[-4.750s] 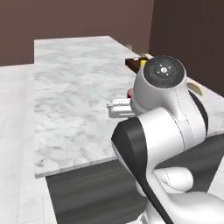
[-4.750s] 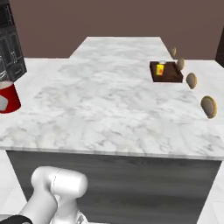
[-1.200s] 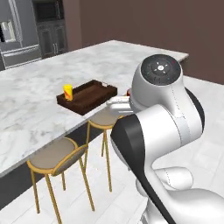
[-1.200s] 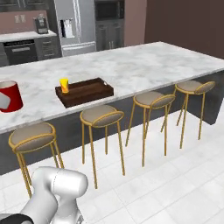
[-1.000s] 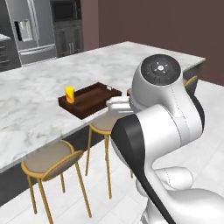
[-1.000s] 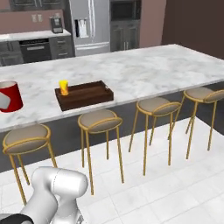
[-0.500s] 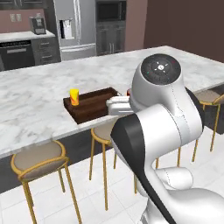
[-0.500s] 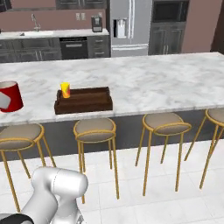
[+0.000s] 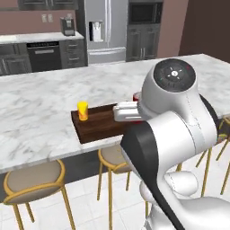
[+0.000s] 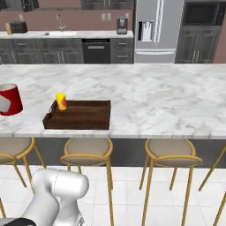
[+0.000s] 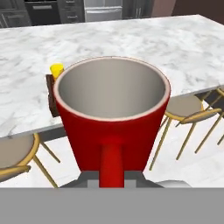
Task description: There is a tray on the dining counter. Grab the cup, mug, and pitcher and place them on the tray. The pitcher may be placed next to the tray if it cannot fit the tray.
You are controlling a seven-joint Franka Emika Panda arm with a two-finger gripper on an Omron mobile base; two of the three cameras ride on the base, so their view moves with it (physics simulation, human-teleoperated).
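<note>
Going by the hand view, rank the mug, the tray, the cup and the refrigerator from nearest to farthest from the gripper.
1. Mug: held in the gripper, right in front of the camera.
2. Tray: behind the mug's left side, on the dining counter.
3. Cup: on the tray's far end.
4. Refrigerator: beyond the counter.

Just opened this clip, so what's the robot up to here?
The arm's claw is shut on the red mug, carried upright in front of the stools. On the dining counter sits the dark wooden tray with the yellow cup standing at one end of it. The mug is not yet on the tray.
</note>
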